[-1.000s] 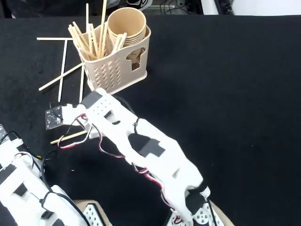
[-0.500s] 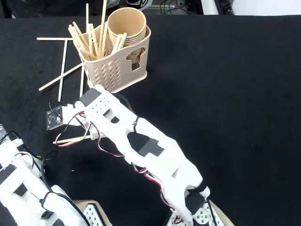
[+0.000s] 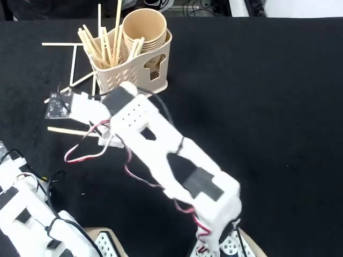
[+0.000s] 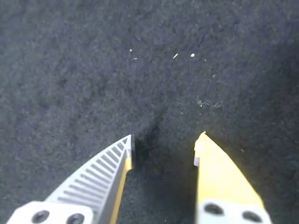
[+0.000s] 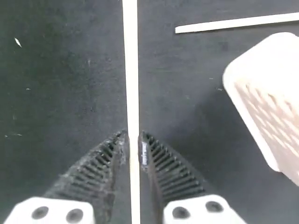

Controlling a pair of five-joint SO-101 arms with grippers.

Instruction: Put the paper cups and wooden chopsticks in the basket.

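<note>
A beige slotted basket stands at the back left, holding stacked paper cups and several wooden chopsticks. My right gripper is in front of and to the left of the basket, shut on one chopstick held off the cloth. In the right wrist view that chopstick runs straight between the shut fingers of the right gripper, with the basket off to one side. My left gripper is open over bare black cloth, nothing between its fingers.
Loose chopsticks lie on the black cloth left of the basket: one crosswise, two lengthwise, one slanted. Another chopstick shows in the right wrist view. The left arm sits at the front left corner.
The right arm has lifted and swung toward the basket, carrying the chopstick from the near-left cloth up and back. The left arm has not moved.
</note>
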